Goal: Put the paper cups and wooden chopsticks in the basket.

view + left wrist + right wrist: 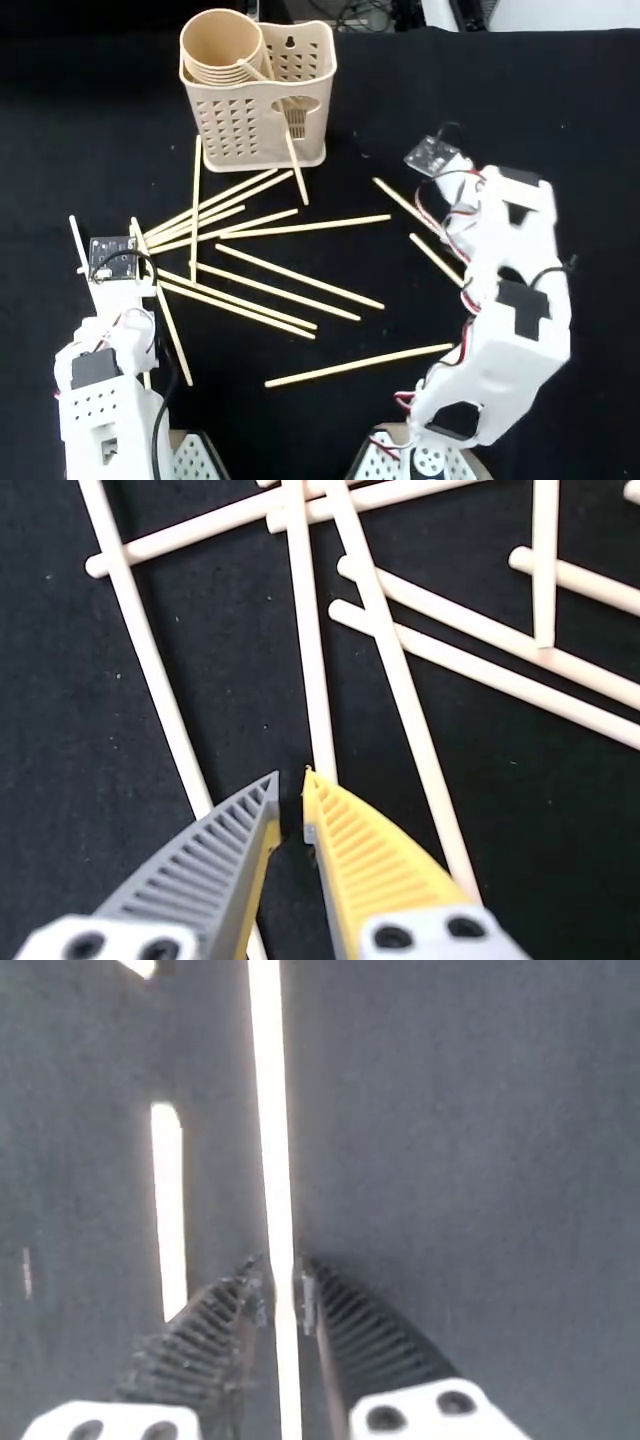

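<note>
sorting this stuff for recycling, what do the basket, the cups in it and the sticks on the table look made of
Basket: looks like moulded beige plastic, smooth, with rows of small slots. Cups: likely paper, matte tan, thin nested rims. Chopsticks: probably pale bare wood or bamboo, matte, no shine.

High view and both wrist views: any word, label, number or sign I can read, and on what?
None readable.
The basket, paper cups and chopsticks are plain.
The left arm's wrist board and the right arm's wrist board are too small to read any marking.
</note>
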Tool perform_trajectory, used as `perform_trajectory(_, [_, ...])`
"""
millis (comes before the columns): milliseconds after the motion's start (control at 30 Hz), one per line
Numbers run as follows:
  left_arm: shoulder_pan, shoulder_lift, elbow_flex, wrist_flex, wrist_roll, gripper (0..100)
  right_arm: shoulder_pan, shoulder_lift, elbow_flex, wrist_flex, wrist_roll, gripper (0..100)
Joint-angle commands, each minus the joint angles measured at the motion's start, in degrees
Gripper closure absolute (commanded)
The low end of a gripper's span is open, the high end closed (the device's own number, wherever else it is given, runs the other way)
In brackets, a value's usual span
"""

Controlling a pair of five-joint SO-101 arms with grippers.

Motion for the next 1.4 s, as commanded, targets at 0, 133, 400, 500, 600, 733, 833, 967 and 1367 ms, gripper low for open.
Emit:
perform_trajectory(0, [-0.48, -0.62, -0.31, -1.14, -0.26, 94, 4.31, -6.81, -0.92, 4.48, 0.88, 98.6])
perform_trajectory(133, [-0.48, -0.7, -0.31, -1.14, -0.26, 94, 5.63, -13.32, 3.38, 7.82, 3.78, 98.6])
perform_trajectory(400, [-0.48, -0.7, -0.31, -1.14, -0.26, 94, 8.26, -26.51, 19.82, 4.04, 6.68, 98.6])
perform_trajectory(500, [-0.48, -0.7, -0.31, -1.14, -0.26, 94, 11.52, -29.58, 23.78, -1.58, 6.77, 98.5])
perform_trajectory(600, [-0.48, -0.7, -0.31, -1.14, -0.26, 94, 13.98, -30.02, 25.98, -3.69, 6.86, 98.4])
perform_trajectory(733, [-0.48, -0.7, -0.31, -1.14, -0.26, 94, 13.89, -30.02, 28.53, -3.78, 6.86, 98.3])
perform_trajectory(833, [-0.48, -0.7, -0.31, -1.14, -0.26, 94, 12.13, -30.02, 29.14, -3.87, 6.77, 98.2])
perform_trajectory(967, [-0.48, -0.7, -0.31, -1.14, -0.26, 94, 11.25, -30.02, 29.14, -3.69, 6.51, 90.8])
perform_trajectory(1367, [-0.48, -0.7, -0.31, -1.14, -0.26, 94, -0.26, -30.02, 28.7, -2.11, 0.09, 77.9])
